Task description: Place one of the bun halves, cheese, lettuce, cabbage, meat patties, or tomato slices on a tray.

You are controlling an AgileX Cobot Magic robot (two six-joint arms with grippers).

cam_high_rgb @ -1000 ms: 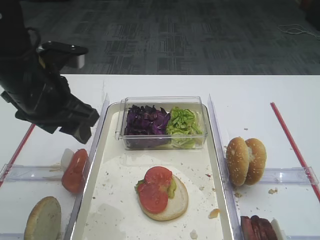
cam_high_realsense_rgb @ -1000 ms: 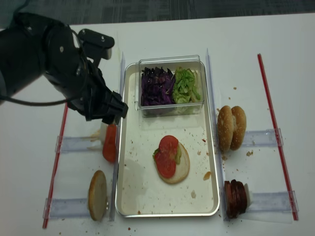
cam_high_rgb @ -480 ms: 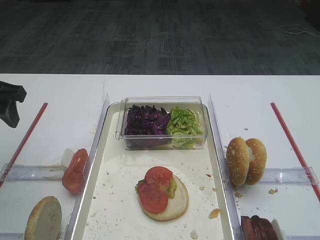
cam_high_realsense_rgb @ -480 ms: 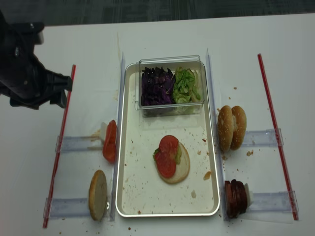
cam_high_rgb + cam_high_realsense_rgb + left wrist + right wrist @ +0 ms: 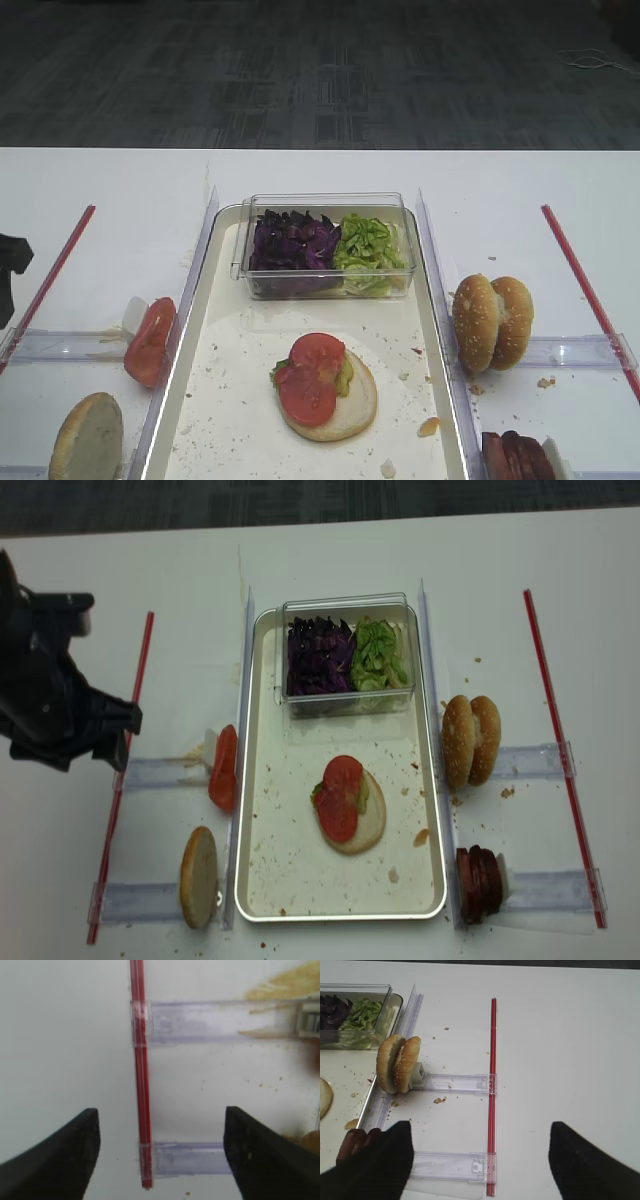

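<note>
Centre of the front high view: tray [image 5: 225,330] holds a bun half [image 5: 350,405] topped with tomato slices [image 5: 312,375]; clear box with cabbage [image 5: 292,242] and lettuce [image 5: 365,244] at its upper end.

Right wrist view: right gripper [image 5: 480,1160] fingers wide, holding nothing; seeded bun halves [image 5: 399,1062] upper left.

Left wrist view: left gripper [image 5: 160,1152] fingers wide over a red strip [image 5: 141,1085] on the worktop [image 5: 60,1035].

Overhead view: meat patties [image 5: 480,880] lower right.

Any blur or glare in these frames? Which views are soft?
Left wrist: soft throughout, red strip and left gripper fingers blurred. Right wrist: sharper, seeded bun halves crisp, near fingers dark and featureless. Both high views: even light, faint shadows, mild sheen on the tray rim.
</note>
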